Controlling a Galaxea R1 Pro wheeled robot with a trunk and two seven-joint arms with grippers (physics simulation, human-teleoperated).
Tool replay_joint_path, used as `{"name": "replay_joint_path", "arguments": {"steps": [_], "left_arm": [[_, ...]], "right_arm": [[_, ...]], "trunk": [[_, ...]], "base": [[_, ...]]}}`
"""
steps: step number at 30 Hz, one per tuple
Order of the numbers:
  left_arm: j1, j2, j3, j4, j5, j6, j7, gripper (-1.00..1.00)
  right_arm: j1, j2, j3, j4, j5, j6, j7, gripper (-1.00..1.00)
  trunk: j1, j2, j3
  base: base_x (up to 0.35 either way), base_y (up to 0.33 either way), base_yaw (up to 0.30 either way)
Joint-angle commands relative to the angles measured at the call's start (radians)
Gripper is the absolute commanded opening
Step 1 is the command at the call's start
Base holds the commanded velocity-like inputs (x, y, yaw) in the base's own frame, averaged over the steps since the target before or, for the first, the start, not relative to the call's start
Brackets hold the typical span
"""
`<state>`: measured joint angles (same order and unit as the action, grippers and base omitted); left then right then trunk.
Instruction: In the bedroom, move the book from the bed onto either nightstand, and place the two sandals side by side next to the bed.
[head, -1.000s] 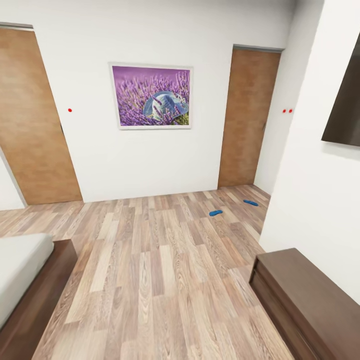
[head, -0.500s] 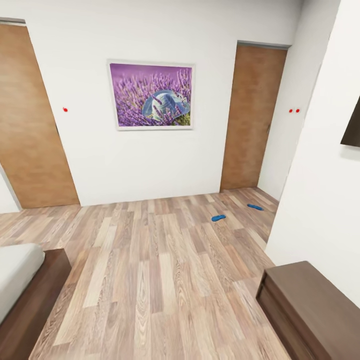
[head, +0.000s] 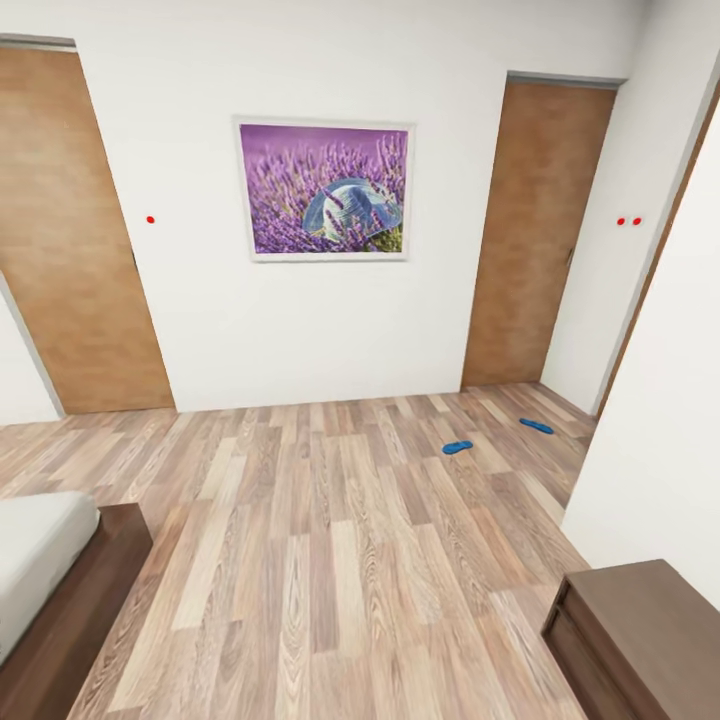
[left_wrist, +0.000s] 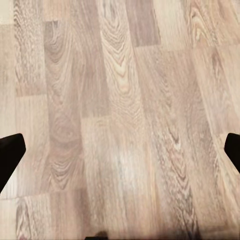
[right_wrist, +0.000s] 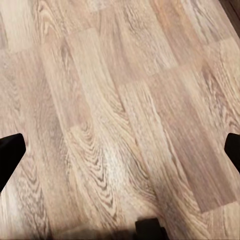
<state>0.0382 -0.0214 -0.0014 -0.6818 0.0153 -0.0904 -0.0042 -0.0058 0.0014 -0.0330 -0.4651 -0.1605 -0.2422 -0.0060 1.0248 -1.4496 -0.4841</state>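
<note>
Two bright blue sandals lie apart on the wood-plank floor toward the far right: one sandal out in the open, the other sandal nearer the right-hand door. A corner of the bed with its off-white mattress sits at the lower left of the head view. The book and the nightstand are out of view. In the left wrist view my left gripper is open over bare floor, its dark fingertips far apart. My right gripper is also open above the planks, nothing between its fingertips.
A low dark wooden cabinet stands at the lower right against a white wall. Two brown doors flank a purple lavender picture on the far wall. Wide floor lies between bed and cabinet.
The head camera has moved: picture, doors and sandals now sit further right in the picture, and less of the cabinet shows. The sandals keep their places on the floor.
</note>
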Motion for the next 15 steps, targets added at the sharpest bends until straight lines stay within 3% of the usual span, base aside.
{"name": "replay_joint_path", "arguments": {"steps": [1,9,15], "left_arm": [[0.0,0.0,0.0,-0.001,0.002,-0.002,0.0,1.0],[0.0,0.0,0.0,-0.001,0.002,-0.016,0.0,1.0],[0.0,0.0,0.0,-0.001,0.002,-0.021,0.0,1.0]], "right_arm": [[0.0,0.0,0.0,0.0,-0.007,-0.003,0.0,1.0],[0.0,-0.002,0.0,0.0,-0.007,-0.003,0.0,1.0],[0.0,-0.004,0.002,0.0,-0.007,-0.003,0.003,1.0]], "trunk": [[0.0,0.0,-0.001],[0.0,0.0,-0.001],[0.0,0.0,-0.001]], "base": [[0.063,0.0,0.055],[0.032,0.0,0.162],[0.237,0.0,0.034]]}}
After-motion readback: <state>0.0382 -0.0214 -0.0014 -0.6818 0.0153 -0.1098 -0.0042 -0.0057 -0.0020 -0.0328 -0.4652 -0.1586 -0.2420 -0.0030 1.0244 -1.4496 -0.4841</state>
